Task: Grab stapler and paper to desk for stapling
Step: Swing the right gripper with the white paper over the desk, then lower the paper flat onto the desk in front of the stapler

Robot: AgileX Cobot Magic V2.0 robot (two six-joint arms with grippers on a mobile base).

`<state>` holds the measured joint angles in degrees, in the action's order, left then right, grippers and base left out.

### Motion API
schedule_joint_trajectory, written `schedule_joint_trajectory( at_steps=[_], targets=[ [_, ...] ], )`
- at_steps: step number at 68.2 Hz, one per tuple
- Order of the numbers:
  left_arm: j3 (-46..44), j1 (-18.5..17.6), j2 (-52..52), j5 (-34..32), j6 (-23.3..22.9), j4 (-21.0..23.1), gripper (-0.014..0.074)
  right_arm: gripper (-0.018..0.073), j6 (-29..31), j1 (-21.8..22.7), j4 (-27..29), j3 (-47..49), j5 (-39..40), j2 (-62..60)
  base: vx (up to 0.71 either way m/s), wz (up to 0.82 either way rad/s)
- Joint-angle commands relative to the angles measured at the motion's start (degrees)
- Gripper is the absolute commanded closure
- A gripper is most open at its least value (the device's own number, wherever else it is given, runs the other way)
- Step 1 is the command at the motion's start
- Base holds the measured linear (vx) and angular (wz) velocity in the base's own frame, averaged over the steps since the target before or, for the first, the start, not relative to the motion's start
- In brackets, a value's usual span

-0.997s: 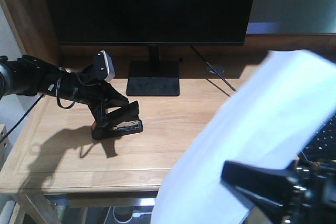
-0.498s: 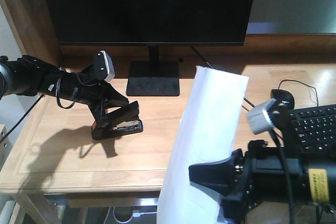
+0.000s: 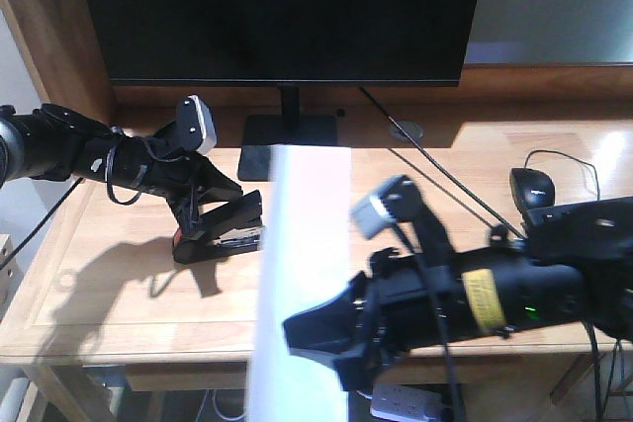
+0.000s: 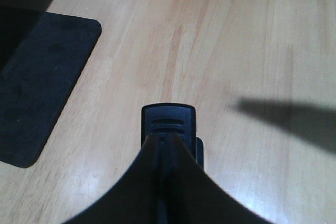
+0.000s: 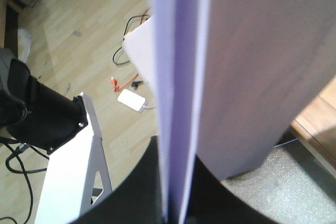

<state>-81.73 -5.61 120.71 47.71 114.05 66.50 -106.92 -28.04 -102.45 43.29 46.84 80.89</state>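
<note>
The paper has swung left over the last second, from face-on at the far right to nearly edge-on at mid-frame, just right of the stapler. The stapler and the left jaws have not shifted. So the sheets are closing on the stapler but are not laid down yet.

Your left jaws are shut on the stapler's rear. It appears to rest on the bench, left of the monitor stand, with its nose poking out past the jaw tips.

Your right jaws are pinched on the lower part of the paper and hold it upright. The right wrist view shows floor below, so its lower end probably hangs off the bench's front edge.
</note>
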Motion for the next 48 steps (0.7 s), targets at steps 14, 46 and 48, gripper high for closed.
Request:
schedule_joint_trajectory(
  at_steps=[14, 46, 48],
  targets=[
    [-1.5, -0.6, -3.2, 1.2, -0.6, 3.1, 0.0603, 0.0561, 1.0, -0.5, -0.6, 2.2, -17.1, 5.3, 0.00, 0.00],
    [-1.5, -0.6, -3.2, 1.2, -0.6, 3.1, 0.0603, 0.0561, 1.2, -0.5, -0.6, 2.2, -33.6, 14.6, 0.00, 0.00],
    [-1.5, -0.6, -3.2, 1.2, -0.6, 3.1, 0.0603, 0.0561, 1.2, -0.5, -0.6, 2.2, -34.0, 14.9, 0.00, 0.00]
  ],
)
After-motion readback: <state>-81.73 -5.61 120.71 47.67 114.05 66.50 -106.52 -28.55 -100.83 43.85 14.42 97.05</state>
